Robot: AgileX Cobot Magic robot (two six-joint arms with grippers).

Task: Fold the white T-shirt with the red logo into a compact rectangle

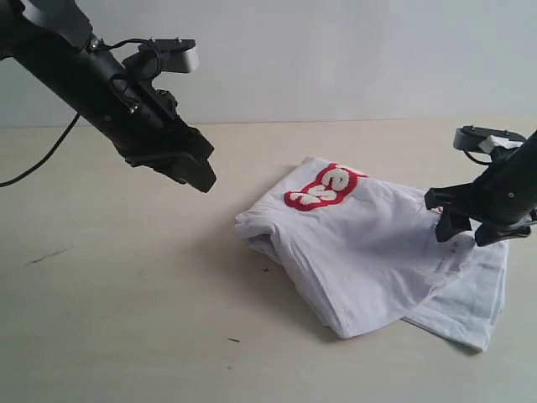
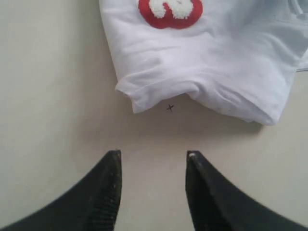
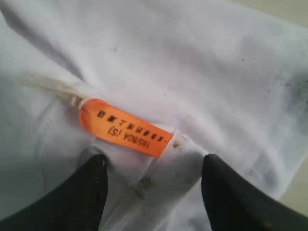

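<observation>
The white T-shirt lies partly folded on the table, right of centre, with one end of the red logo showing on its far top layer. My left gripper hangs open above bare table, left of the shirt and apart from it. In the left wrist view its jaws stand short of the shirt's folded edge and the logo. My right gripper rests on the shirt's right side. Its open jaws straddle a raised ridge of fabric just below the orange neck tag.
The tan table meets a pale wall at the back. A small dark mark sits by the shirt's near-left corner, another is nearer the front. A black cable hangs from the left arm.
</observation>
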